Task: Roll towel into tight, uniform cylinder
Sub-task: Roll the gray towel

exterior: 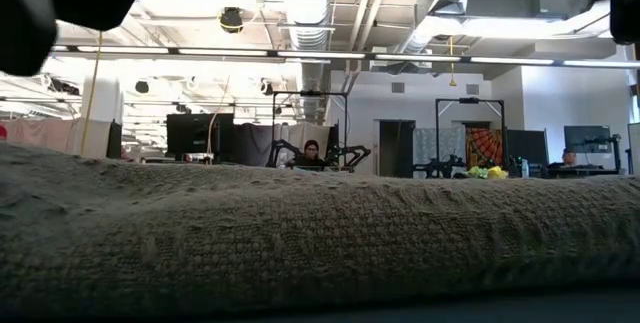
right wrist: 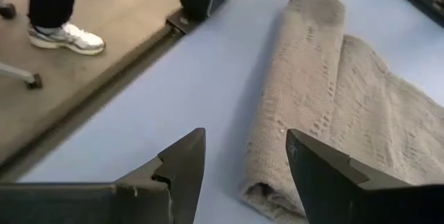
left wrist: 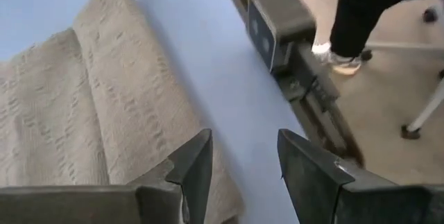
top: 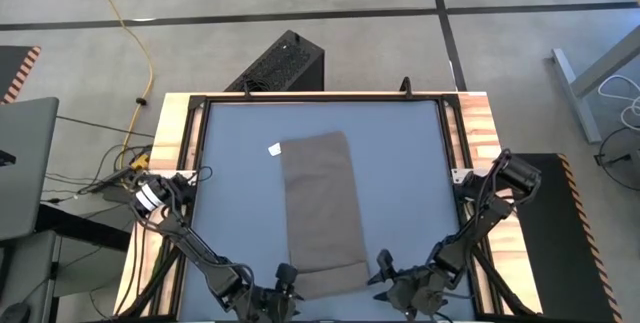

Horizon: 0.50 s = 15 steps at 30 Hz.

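At the near edge of the table (top: 230,153) we see both grippers low, one at each end of the towel's rolled part. The left gripper (top: 284,279) sits just beside the roll's left end, its fingers (left wrist: 196,165) apart with nothing between them; in its wrist view the towel (left wrist: 90,113) lies beside the inner finger, and the blue mat shows in the gap. The right gripper (top: 384,266) sits just beside the roll's right end, fingers (right wrist: 182,163) likewise spread and empty; its wrist view shows the roll's open end (right wrist: 267,191) close to one finger, whether touching we cannot tell.

The towel (top: 320,208) lies down the middle of the table as a long narrow strip, its near end turned over into a short, loose roll (top: 330,281), the rest flat. In the low view the roll (exterior: 320,243) fills the foreground across the whole width. At the strip's far left corner a small white tag (top: 274,148) sticks out.

Beyond the table a black box (top: 280,63) stands on the floor, and a yellow cable (top: 140,43) runs past it. Both wrist views catch a person's shoe (right wrist: 66,38) on the floor beside the table
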{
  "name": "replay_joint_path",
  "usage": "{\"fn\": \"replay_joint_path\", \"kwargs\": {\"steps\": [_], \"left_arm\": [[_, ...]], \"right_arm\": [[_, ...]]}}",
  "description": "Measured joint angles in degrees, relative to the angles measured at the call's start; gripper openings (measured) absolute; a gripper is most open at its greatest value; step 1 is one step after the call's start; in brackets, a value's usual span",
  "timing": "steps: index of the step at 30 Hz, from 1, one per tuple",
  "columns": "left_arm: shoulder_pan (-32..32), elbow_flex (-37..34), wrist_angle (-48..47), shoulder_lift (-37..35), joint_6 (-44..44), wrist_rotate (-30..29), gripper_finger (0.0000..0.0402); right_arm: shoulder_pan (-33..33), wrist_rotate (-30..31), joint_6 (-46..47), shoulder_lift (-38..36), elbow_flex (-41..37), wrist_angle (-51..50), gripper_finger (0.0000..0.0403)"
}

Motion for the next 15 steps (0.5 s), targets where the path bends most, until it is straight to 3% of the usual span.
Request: {"fn": "replay_joint_path", "kwargs": {"steps": [15], "left_arm": [[-0.2,0.0,-8.7,1.8,-4.9,-1.1,0.0153]], "right_arm": [[-2.3,1.4,0.5,3.0,0.0,0.1,0.0223]]}}
